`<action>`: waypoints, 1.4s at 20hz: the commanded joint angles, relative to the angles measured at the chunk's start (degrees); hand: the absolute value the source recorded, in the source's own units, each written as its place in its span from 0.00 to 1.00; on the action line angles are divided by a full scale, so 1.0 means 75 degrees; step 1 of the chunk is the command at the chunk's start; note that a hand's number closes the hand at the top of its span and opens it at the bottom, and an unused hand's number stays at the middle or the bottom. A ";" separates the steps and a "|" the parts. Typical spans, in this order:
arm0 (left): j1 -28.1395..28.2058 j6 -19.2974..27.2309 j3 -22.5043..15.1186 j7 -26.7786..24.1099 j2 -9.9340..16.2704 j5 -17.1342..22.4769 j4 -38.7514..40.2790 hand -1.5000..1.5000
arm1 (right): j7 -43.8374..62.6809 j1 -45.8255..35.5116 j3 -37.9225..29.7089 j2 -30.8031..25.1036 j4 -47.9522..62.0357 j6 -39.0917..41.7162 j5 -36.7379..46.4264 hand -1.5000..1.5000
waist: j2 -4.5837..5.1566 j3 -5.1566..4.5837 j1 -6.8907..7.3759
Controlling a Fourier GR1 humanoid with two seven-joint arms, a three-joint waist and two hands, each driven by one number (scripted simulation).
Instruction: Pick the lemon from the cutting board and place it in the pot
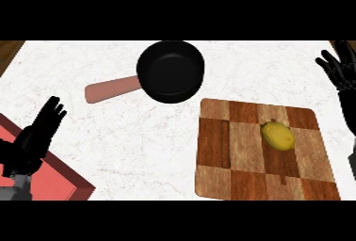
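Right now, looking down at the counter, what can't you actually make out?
- Red tray, head view: cut off by the left and lower edges, and partly covered by the left hand, so its contents can't be told.
- Right hand, head view: at the right edge, forearm mostly out of frame.
- Pot: inside is uniformly black, so its depth can't be judged.
- Lemon on the cutting board: underside hidden.

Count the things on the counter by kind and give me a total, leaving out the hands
Lemon: 1
Cutting board: 1
Black pot with a pinkish handle: 1
Red tray at the lower left edge: 1
Total: 4
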 commanded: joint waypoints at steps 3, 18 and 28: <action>-0.0539 0.0504 0.0196 0.0333 -0.0019 -0.0087 -0.0748 0.50 | -0.0915 -0.1152 0.0402 0.0006 0.1246 0.2182 -0.1002 1.00 | 0.0061 -0.0033 0.0409; -0.1561 0.1546 -0.0115 0.1117 -0.0628 -0.0481 -0.1005 0.50 | -0.5987 -0.2447 0.0743 -0.1371 0.3859 0.5849 -0.0091 0.00 | 0.0149 -0.0029 0.0395; -0.1532 0.1648 -0.0113 0.1505 -0.0463 -0.0581 -0.1373 0.50 | -0.5861 -0.3083 0.2836 -0.3236 0.2667 0.5856 0.1865 0.00 | 0.0048 -0.0055 0.0429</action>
